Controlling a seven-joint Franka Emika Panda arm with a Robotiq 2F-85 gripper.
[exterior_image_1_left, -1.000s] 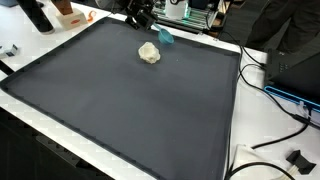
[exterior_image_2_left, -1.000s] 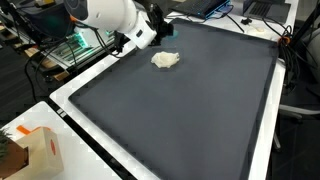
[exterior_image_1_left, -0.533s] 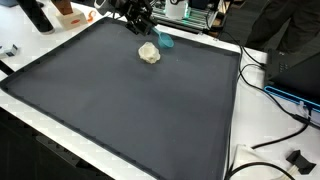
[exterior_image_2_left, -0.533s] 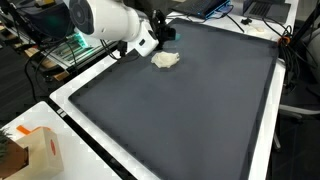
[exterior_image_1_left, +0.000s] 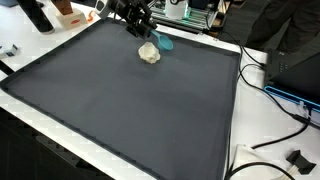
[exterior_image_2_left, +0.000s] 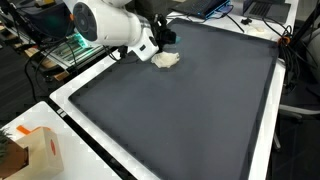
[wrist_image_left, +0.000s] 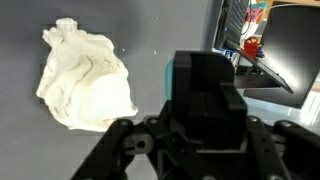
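A crumpled white wad (wrist_image_left: 85, 75) is pictured toward 10 o'clock in the wrist view, lying on a dark grey mat (wrist_image_left: 150, 30). The hand (wrist_image_left: 205, 110) is seen just beside it, at 4 o'clock from the wad. Its fingers are hidden behind its own black body, so it cannot be told whether they are apart or together. In an exterior view the wad (exterior_image_2_left: 166, 60) is shown near the mat's far edge, with the hand (exterior_image_2_left: 162, 40) held close above it. A teal object (exterior_image_1_left: 165, 42) is seen just beside the wad at 1 o'clock. The mat is carried by a white counter (exterior_image_1_left: 243, 120).
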